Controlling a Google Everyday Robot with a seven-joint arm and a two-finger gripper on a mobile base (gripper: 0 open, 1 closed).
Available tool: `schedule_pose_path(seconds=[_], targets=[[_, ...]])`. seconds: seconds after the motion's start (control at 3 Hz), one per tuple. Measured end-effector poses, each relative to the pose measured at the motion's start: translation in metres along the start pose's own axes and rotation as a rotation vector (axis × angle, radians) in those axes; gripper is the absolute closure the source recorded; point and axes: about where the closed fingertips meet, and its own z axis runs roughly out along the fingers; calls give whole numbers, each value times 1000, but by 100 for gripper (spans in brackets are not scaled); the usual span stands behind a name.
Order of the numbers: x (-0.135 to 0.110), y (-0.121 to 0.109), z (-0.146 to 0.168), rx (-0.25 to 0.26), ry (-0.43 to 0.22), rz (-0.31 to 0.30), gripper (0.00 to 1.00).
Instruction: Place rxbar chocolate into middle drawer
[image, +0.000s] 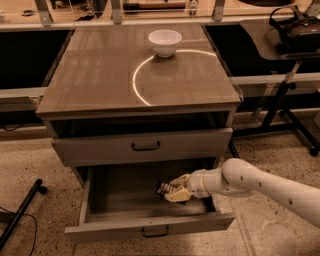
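Tool: the tool (173, 192) reaches in from the right, opening to let go of the bar (162, 188)
Bar: within the open middle drawer (120, 197), over its right half; whether it touches the floor is unclear
Upper drawer (142, 146): shut
Bowl (165, 42): upright on the bench (95, 75), near its back edge

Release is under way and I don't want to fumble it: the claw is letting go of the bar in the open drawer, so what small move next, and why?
Probably keep opening the claw. It is opening around the rxbar chocolate, already inside the pulled-out middle drawer near its right side, so opening further should release the bar there.
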Motion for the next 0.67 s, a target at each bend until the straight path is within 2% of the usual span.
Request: schedule_pose_path(seconds=[0.33,0.67], targets=[[13,-13,11,71,22,39,43],[17,-20,13,102,28,53,19]])
